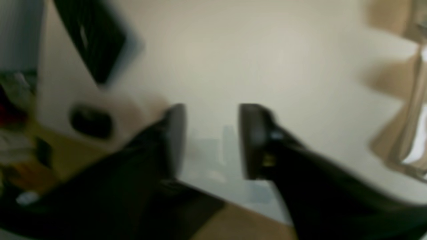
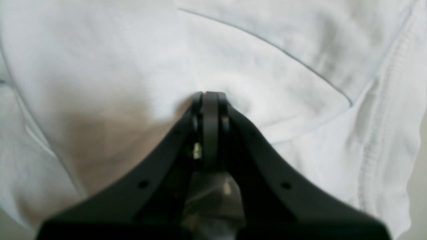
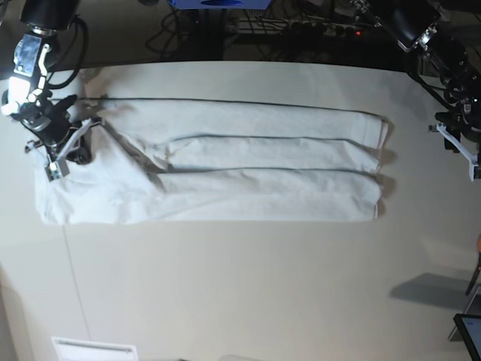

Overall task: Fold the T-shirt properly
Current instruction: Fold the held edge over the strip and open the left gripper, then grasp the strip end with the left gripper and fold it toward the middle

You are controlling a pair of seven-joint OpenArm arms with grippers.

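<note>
The right pincer is closed, tips pressed into the T-shirt, while the left pincer gapes empty above bare table.

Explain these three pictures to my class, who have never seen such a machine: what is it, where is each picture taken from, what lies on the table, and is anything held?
It is a robot with two arms, each ending in a two-fingered gripper. One picture looks down on the table from above; the other two come from cameras on the wrists. A white T-shirt lies there, folded into a long band. The right gripper is shut with its tips against the cloth at one end; whether it pinches any cloth is hard to tell. The left gripper is open, holds nothing, and hangs off to the side, away from the shirt. Its picture is blurred.
</note>
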